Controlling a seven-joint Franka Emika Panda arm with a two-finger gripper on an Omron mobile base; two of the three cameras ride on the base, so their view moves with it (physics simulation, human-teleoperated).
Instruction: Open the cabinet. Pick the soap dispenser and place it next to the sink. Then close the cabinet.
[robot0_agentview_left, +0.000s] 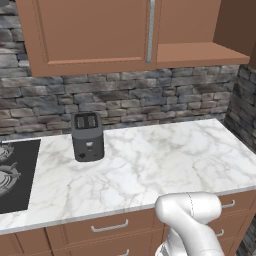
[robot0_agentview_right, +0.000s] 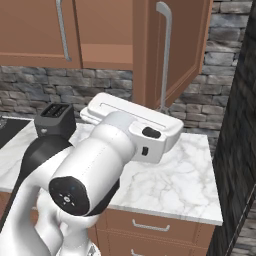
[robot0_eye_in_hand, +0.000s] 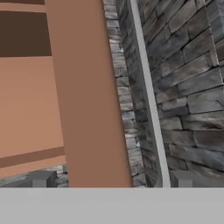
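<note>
Left base view: the stove sits at the counter's left edge, with the toaster beside it on the marble counter. The cabinet hangs above, its left door shut.

Right base view: the cabinet's right door is swung open, its handle facing outward.

Hand view: the gripper is spread, one fingertip on each side of the door's edge, the handle just inside the right fingertip. The soap dispenser and sink cannot be located.
</note>
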